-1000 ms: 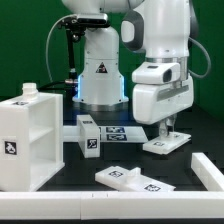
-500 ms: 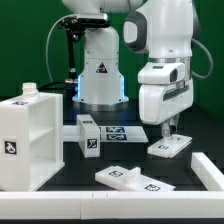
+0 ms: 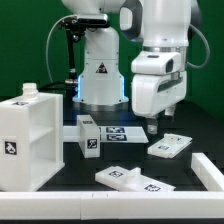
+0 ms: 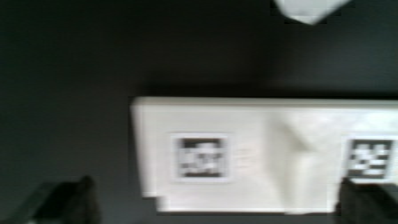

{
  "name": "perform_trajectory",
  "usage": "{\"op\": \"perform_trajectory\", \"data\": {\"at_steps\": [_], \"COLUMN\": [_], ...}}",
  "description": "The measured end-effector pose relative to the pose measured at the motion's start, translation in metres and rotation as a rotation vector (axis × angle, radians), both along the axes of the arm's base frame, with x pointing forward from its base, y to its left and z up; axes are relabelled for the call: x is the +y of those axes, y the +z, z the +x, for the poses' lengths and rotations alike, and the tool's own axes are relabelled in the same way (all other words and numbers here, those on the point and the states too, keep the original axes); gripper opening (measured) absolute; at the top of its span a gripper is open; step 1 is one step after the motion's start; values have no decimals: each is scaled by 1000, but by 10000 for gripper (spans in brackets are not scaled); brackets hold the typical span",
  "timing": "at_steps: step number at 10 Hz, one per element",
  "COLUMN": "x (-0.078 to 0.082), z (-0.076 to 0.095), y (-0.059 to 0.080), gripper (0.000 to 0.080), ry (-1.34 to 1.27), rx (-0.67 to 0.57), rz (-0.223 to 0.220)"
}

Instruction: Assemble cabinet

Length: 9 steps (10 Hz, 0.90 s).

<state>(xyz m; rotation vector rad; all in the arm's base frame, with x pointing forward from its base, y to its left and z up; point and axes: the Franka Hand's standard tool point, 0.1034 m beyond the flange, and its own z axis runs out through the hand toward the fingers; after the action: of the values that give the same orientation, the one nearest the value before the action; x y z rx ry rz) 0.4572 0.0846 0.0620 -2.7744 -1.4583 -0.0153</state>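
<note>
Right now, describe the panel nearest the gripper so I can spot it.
From the white cabinet box on the exterior view's left, look right. The small tagged panel lies flat beneath the gripper; the other loose panel lies nearer the camera.

Black table (image 3: 78, 168), edged in front by a white rim (image 3: 100, 207). Carries, at the exterior view's left, the white cabinet box (image 3: 30, 140), upright, open side toward the middle. Holds just beside it a small tagged block (image 3: 88, 134), close against the marker board (image 3: 122, 132) lying flat behind. Bears toward the exterior view's right a flat white panel (image 3: 168, 146), tag up, slightly skewed. Supports near the front a second panel (image 3: 127, 180), and at the right edge a white piece (image 3: 208, 168), partly cut off. Carries the robot base (image 3: 100, 80) at the back.
</note>
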Motion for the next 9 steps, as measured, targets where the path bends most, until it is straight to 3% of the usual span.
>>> {"op": "perform_trajectory", "data": {"at_steps": [2,4,6,9], "x": [-8,-6,-10,-41], "z": [37,29,32,93], "y": [17,12,12,23], "gripper": [795,797,797,797], "ry": [32,33,21,26], "rx": [-36,-23,-15,20], "rz": [-2,-2,-1,0]}}
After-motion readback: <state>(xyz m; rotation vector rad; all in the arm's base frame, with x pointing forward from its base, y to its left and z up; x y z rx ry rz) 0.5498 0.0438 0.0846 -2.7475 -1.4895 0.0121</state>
